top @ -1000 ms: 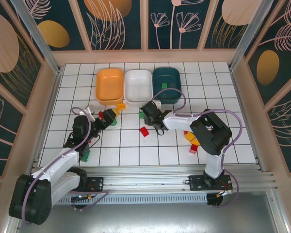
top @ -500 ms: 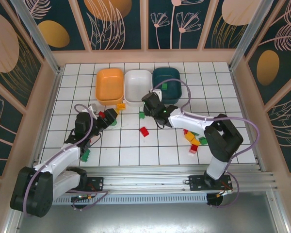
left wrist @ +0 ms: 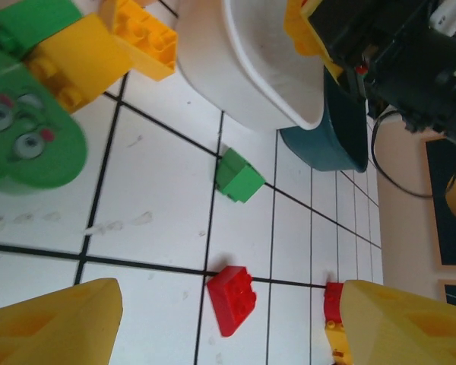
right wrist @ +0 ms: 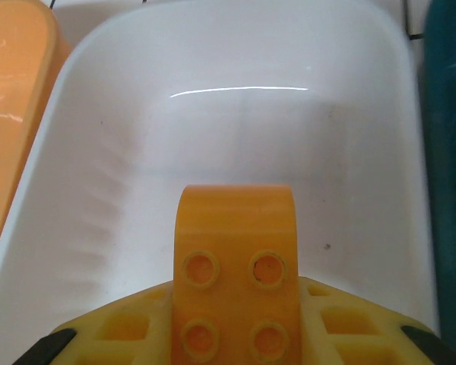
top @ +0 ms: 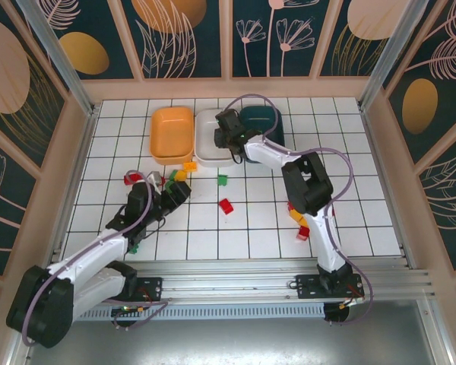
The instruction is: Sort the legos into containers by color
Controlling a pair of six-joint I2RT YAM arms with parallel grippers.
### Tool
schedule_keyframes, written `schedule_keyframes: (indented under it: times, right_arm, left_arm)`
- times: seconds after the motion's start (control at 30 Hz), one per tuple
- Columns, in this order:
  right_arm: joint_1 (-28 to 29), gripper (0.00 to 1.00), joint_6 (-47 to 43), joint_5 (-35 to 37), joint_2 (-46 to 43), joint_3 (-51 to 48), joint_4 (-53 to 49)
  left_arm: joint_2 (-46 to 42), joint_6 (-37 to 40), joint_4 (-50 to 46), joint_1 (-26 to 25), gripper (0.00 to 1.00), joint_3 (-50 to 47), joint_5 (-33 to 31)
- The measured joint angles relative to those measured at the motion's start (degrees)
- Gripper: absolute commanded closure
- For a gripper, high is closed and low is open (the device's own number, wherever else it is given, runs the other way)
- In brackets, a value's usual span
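Sorting under way: the right gripper (right wrist: 234,338) hangs over the white tray (right wrist: 137,152), its 2 fingers clamped on a yellow-orange brick (right wrist: 234,236) with 4 studs showing. The frame's edge cuts off the brick's lower end in the wrist view. At 9 o'clock of that tray a sliver of the orange tray (right wrist: 7,99) shows, and at 3 o'clock a blurred strip of the teal tray (right wrist: 448,152).

From overhead, the 3 trays sit in a row toward 12 o'clock on the table (top: 349,167). The right arm covers part of the teal one, so what lies in it cannot be told.

The left gripper (top: 178,190) is low over the tiles, fingers well apart with nothing between them; its wrist view catches only the fingertips (left wrist: 53,319). Ahead of it a red brick (left wrist: 232,298) lies loose, with a green brick (left wrist: 238,176) at its 12 o'clock. Toward 10 o'clock, yellow bricks (left wrist: 99,49) and a green round piece with eyes (left wrist: 26,144) are blurred and cut off.

At 4 o'clock on the table, a cluster of bricks (top: 300,220) is partly hidden by the right forearm.
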Motion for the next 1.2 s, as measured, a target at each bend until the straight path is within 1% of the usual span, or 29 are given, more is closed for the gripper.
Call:
schedule_keyframes:
  times: [0.07,0.17,0.3,0.37,0.4,0.5,0.6,0.67,0.77,0.87,0.97,1.1,1.2]
  right_arm:
    - [-0.1,0.5,-0.6,-0.8,2.1,3.7,-1.9]
    - [-0.1,0.39,-1.7,-1.5,3.6,7.4,-4.0]
    - [0.0,0.36,-2.9,-1.5,3.2,8.2,-4.6]
    - [-0.1,0.36,-3.0,-0.8,1.3,6.1,-4.4]
    - [-0.1,0.36,-3.0,-0.4,-0.2,4.2,-4.0]
    - [-0.3,0.35,-2.8,0.9,-8.6,-6.1,-1.8]
    - [-1.6,0.34,-1.7,1.4,-20.4,-18.9,1.6]
    - [-3.4,0.34,-0.4,1.8,-28.9,-27.4,4.9]
    - [-6.4,0.34,1.3,2.0,-38.0,-37.3,8.5]
    - [-9.1,0.34,2.5,2.3,-43.9,-45.7,10.5]
    - [-10.4,0.34,3.6,2.3,-48.3,-52.9,10.8]
    - [-10.9,0.34,4.6,2.3,-54.4,-59.3,10.5]
    - [-11.1,0.35,4.9,2.4,-59.7,-61.9,10.3]
  left_arm:
    - [-2.3,-1.1,-1.2,-0.1,0.21,-1.1,-1.6]
    - [-2.4,-1.2,-2.5,-0.1,0.18,-0.5,-2.5]
    - [2.2,0.0,-5.3,-1.7,0.2,4.1,-2.5]
    - [5.4,0.4,-6.4,-4.3,0.22,7.0,-3.2]
    - [6.5,0.5,-6.9,-5.6,0.22,7.9,-3.5]
    - [10.8,0.5,-9.2,-10.5,0.24,10.8,-4.7]
    - [15.0,-0.5,-12.2,-14.7,0.25,13.4,-5.9]
    - [18.3,-1.6,-15.0,-17.7,0.24,16.1,-7.2]
    - [22.8,-3.2,-17.8,-20.9,0.23,20.7,-8.1]
    - [27.8,-5.0,-20.1,-22.7,0.23,26.1,-8.4]
    - [33.5,-7.0,-22.5,-23.7,0.24,32.0,-9.0]
    - [39.9,-9.0,-26.5,-23.8,0.25,36.8,-9.9]
    - [44.2,-10.1,-29.3,-23.8,0.29,39.6,-10.1]
